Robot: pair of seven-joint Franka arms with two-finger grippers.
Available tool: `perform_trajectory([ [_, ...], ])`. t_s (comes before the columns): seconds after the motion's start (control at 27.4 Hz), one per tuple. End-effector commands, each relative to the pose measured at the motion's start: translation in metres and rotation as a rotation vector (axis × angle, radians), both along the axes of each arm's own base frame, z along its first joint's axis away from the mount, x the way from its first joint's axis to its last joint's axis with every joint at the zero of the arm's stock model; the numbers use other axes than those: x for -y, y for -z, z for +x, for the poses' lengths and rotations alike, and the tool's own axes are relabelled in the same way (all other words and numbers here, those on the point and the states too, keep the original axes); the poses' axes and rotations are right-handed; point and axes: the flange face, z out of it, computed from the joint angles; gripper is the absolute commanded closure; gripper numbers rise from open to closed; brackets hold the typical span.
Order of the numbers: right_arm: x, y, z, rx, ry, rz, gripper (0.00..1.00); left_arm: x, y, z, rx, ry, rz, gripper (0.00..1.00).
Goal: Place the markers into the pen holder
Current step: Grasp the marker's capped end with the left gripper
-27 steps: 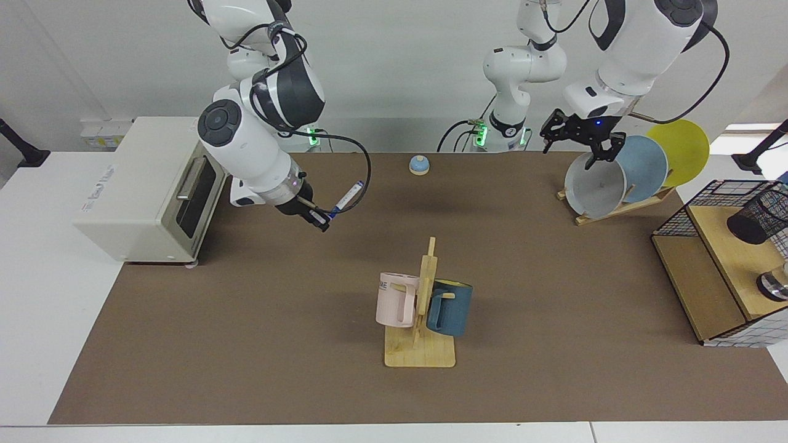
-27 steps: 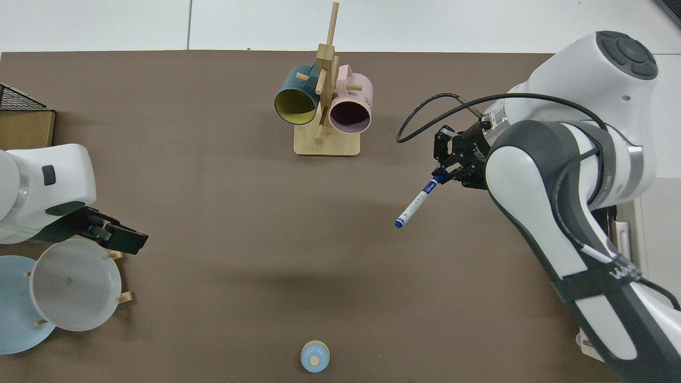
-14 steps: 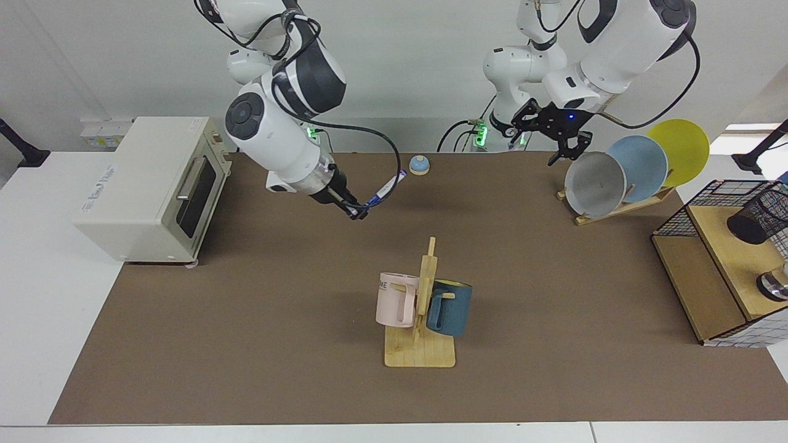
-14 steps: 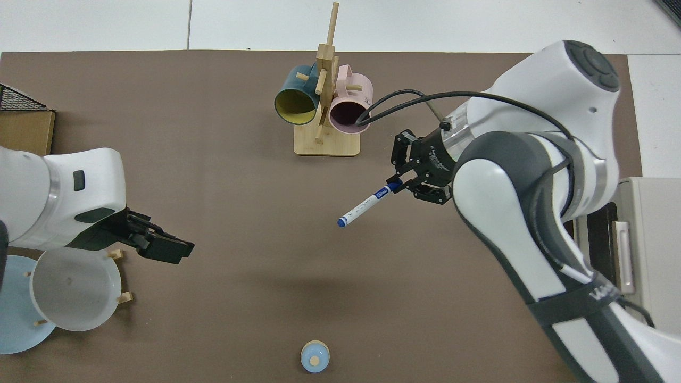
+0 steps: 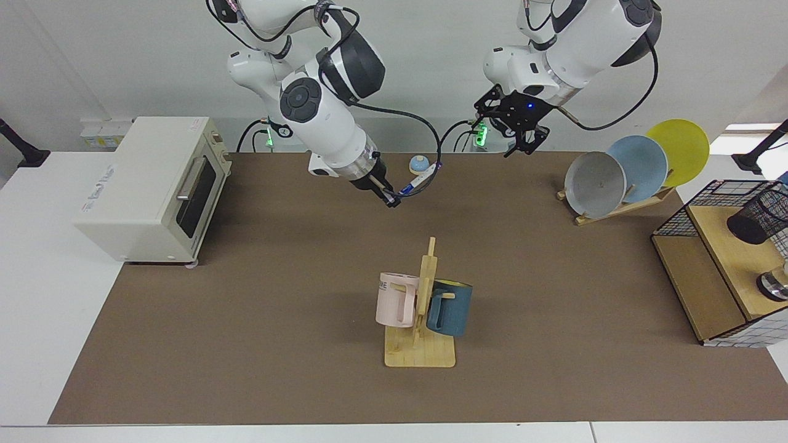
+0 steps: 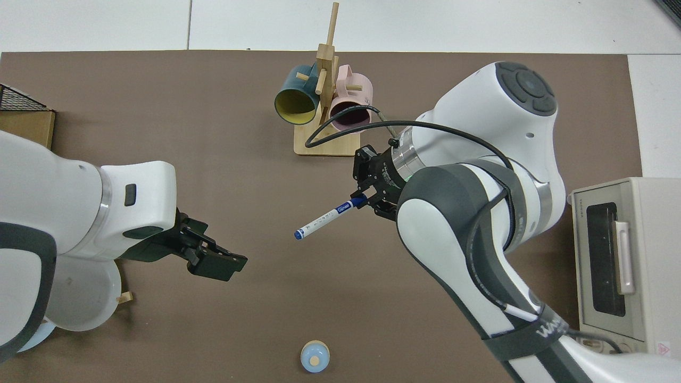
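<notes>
Facing view: the right end effector (image 5: 390, 201) is clenched on one blue end of the marker (image 5: 418, 182), up in the air at about 12 o'clock from the mug rack (image 5: 420, 320), with the rest of the pen sticking out toward 2 o'clock. The left end effector (image 5: 523, 143) hovers released near the back edge of the worktop (image 5: 246, 344). The pen holder (image 5: 756, 216) sits tilted on the wooden shelf way out at 3 o'clock, well apart. Top view: marker (image 6: 324, 218) is pinched only by its tip at the right end effector (image 6: 365, 200), the left end effector (image 6: 223, 264) gaping toward it. My worry: such an end grip could let it swivel or drop during a handoff.
</notes>
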Motion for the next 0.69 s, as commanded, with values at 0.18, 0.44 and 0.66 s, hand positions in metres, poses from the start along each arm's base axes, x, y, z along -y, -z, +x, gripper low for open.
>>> perform_trajectory([
  [0.18, -0.029, -0.014, -0.024, -0.039, 0.032, -0.007, 1.00, 0.023, 0.006, -0.034, 0.108, 0.049, -0.080, 0.00],
  [0.44, -0.057, -0.013, -0.049, -0.087, -0.002, -0.054, 1.00, 0.039, 0.010, -0.045, 0.133, 0.081, -0.075, 0.00],
  [0.66, -0.058, -0.028, -0.055, -0.112, -0.032, -0.090, 1.00, 0.053, 0.015, -0.060, 0.141, 0.124, -0.052, 0.00],
])
